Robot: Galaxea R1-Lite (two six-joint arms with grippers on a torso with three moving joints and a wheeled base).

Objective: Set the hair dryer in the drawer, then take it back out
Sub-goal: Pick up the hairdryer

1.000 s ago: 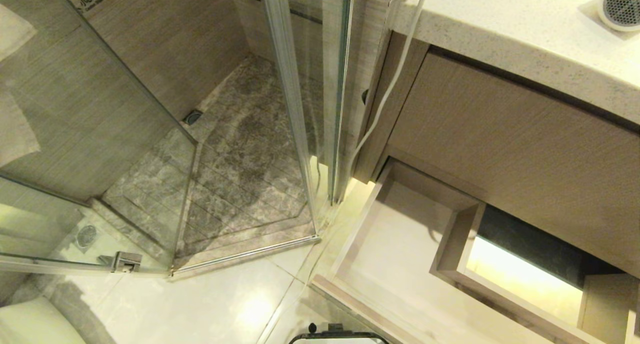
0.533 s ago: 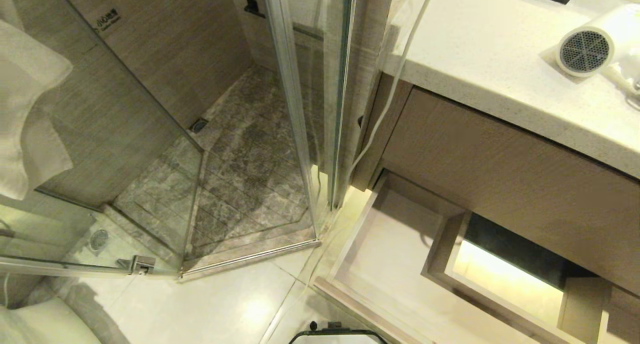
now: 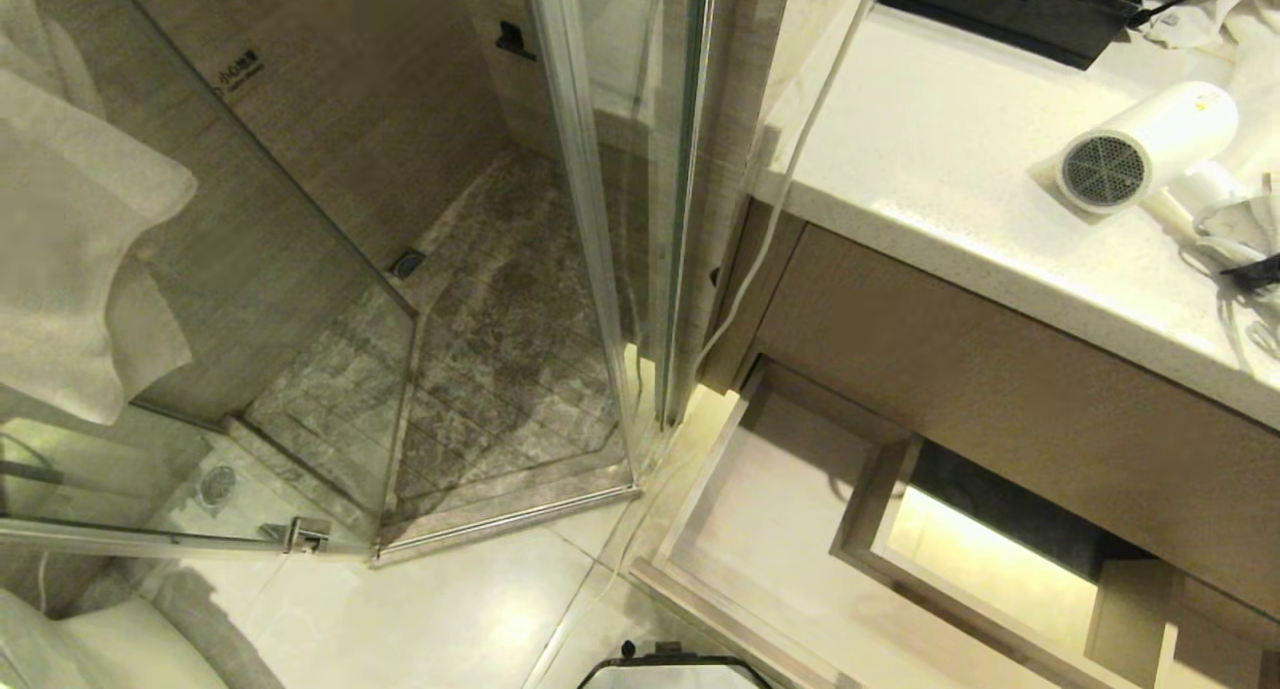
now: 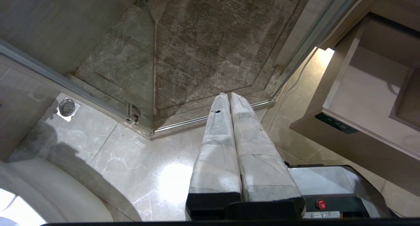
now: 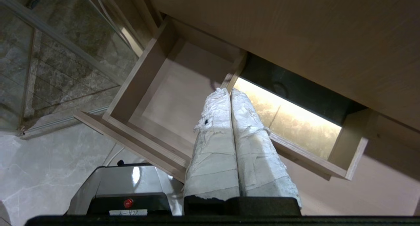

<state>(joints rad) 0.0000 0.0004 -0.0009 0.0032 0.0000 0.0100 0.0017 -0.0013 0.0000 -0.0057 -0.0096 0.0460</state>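
The white hair dryer (image 3: pixel 1140 149) lies on the speckled countertop (image 3: pixel 950 169) at the upper right, its grey grille facing me, with its white cord (image 3: pixel 1235 269) heaped beside it. Below the counter the wood-grain drawer (image 3: pixel 700 489) (image 5: pixel 137 85) stands pulled out, and I see nothing lying in it. Neither arm shows in the head view. My left gripper (image 4: pixel 228 96) is shut and empty, hanging over the floor tiles by the shower threshold. My right gripper (image 5: pixel 228 91) is shut and empty too, hanging in front of the open drawer.
A glass shower enclosure (image 3: pixel 590 219) with its door (image 3: pixel 200 369) fills the left. A white towel (image 3: pixel 80 249) hangs at far left. A thin white cable (image 3: pixel 770 229) runs down beside the vanity. A black box (image 3: pixel 1000 4) sits at the counter's back. My base's front (image 3: pixel 675 669) shows below.
The whole head view has shifted down as the camera rose: the countertop and the hair dryer have come fully into view. Nothing in the scene has moved.
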